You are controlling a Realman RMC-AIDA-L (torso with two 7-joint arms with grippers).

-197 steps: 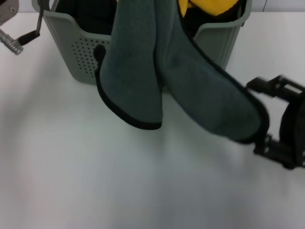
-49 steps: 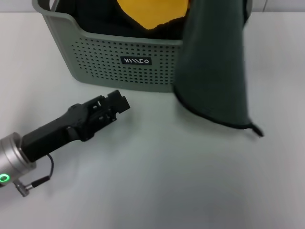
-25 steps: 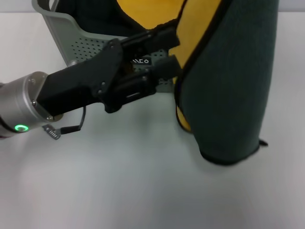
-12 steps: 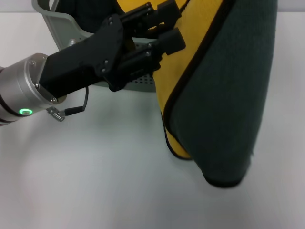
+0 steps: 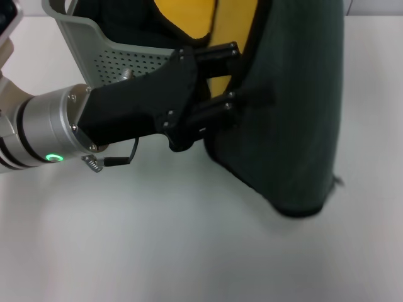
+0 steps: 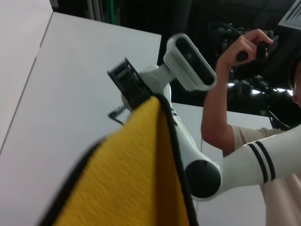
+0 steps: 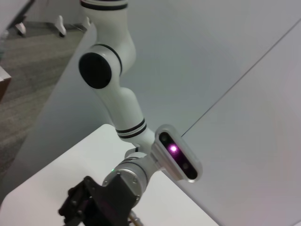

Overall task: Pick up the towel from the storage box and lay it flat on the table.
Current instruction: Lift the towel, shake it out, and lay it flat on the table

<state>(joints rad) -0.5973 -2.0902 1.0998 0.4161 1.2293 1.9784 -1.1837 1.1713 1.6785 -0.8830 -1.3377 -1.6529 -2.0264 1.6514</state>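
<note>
The left tool (image 5: 230, 78) has pushed right since half a second ago, and its 2 fingers now sit slightly apart against the left edge of the hanging towel (image 5: 296, 107); whether they pinch it is unclear. A yellow cloth (image 5: 220, 38), earlier broadly exposed, now shows only a strip behind the towel. The towel hangs in front of the storage box's right part, its lower hem at the white tabletop (image 5: 157, 239). The right tool is holding the towel.

yellow cloth (image 5: 189, 16) with black edge, person (image 6: 263, 141) in pale shirt, raised hand (image 6: 240, 47) holding something dark
</note>
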